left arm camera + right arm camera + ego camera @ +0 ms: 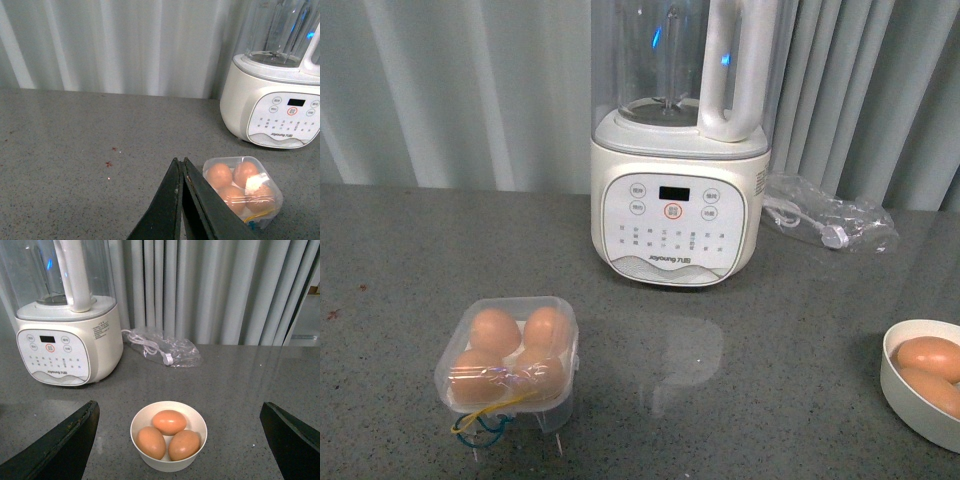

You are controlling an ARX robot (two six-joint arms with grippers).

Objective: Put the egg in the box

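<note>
The clear box [507, 362] stands on the grey counter at the front left, lid down, with yellow and blue bands at its front. All its hollows hold brown eggs [495, 330]. It also shows in the left wrist view [243, 187]. My left gripper [180, 161] is shut and empty, above the counter beside the box. A white bowl [170, 465] holds three more brown eggs [169, 421]. My right gripper [178, 407] is open and empty, its fingers [65, 440] wide on either side above the bowl. Neither arm shows in the front view.
A white blender [677, 190] with a clear jug stands at the back middle. A clear plastic bag with a cable [830, 225] lies to its right. The bowl [900, 395] sits at the front right edge of the view. Pale curtains hang behind the counter.
</note>
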